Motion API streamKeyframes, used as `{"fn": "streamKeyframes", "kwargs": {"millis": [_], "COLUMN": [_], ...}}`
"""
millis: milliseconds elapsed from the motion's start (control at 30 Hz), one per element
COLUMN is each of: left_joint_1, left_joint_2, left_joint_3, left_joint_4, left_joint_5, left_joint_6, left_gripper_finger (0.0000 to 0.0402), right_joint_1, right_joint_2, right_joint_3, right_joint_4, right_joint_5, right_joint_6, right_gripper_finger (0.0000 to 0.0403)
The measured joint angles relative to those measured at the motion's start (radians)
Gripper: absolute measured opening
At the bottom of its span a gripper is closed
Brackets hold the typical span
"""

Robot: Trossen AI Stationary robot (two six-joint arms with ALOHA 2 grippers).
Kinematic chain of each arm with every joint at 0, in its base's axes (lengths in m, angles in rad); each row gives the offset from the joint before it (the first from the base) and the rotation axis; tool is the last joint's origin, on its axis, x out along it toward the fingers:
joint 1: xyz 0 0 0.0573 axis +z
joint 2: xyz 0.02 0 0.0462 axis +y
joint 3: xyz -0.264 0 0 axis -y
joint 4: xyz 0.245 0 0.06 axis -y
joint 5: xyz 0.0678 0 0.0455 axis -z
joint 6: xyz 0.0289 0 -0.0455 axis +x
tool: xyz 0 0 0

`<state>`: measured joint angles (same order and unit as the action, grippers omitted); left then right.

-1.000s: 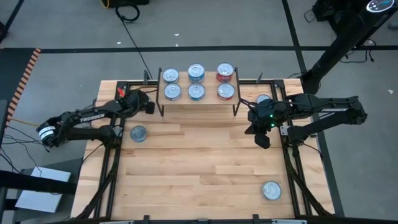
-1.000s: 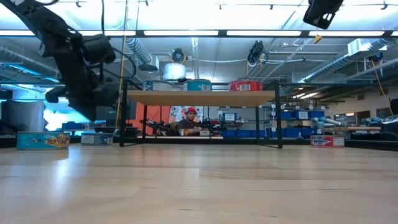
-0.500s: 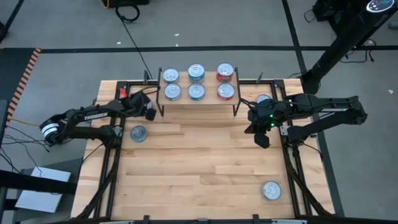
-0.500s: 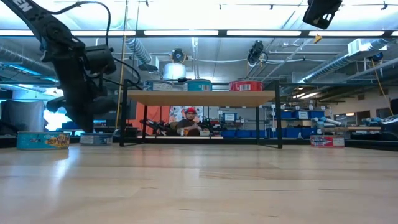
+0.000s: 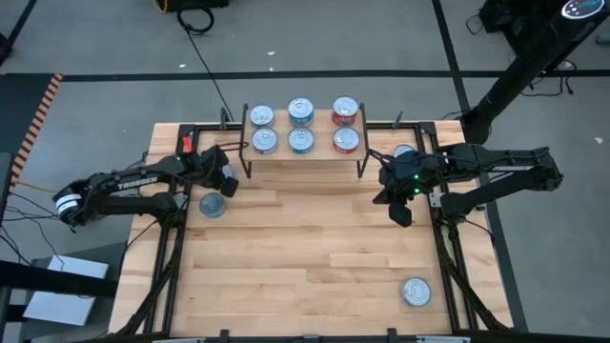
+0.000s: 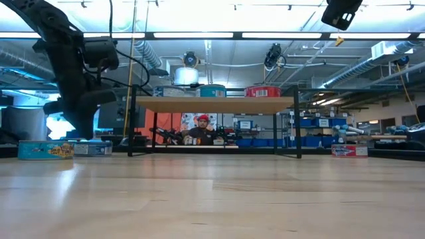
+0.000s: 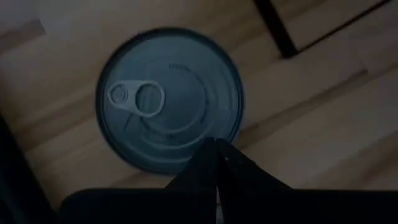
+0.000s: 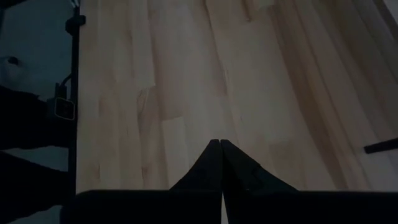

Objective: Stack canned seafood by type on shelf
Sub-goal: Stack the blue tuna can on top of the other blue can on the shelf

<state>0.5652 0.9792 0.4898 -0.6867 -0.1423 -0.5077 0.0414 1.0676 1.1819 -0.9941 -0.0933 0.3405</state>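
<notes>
The can (image 5: 212, 204) sits left of centre on the desk (image 5: 315, 257), below the left pincer (image 5: 227, 181) – fingers together, empty – and looks rigid, weighty, slick-walled, best taken across its sides; the right pincer (image 5: 404, 214) waits, closed.

White lettering reading "TROSSEN" runs along the left arm (image 5: 133, 180), at the frame's left middle.
</notes>
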Motion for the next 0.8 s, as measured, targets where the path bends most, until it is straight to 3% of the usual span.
{"fn": "streamKeyframes", "kwargs": {"millis": [267,567,800], "left_joint_1": [-0.036,-0.038,-0.088], "left_joint_2": [0.02,0.119,0.111], "left_joint_3": [0.0,-0.002,0.0], "left_joint_4": [0.019,0.074,0.07], "left_joint_5": [-0.212,-0.144,-0.032], "left_joint_6": [-0.073,0.034,0.062], "left_gripper_finger": [0.0001,0.0001,0.0001], "right_joint_1": [0.0,0.0,0.0], "right_joint_2": [0.0,0.0,0.0], "right_joint_3": [0.0,0.0,0.0], "right_joint_4": [0.022,0.022,0.022], "right_joint_5": [0.0,0.007,0.007], "right_joint_6": [-0.003,-0.025,-0.025], "right_gripper_finger": [0.0005,0.0005,0.0005]}}
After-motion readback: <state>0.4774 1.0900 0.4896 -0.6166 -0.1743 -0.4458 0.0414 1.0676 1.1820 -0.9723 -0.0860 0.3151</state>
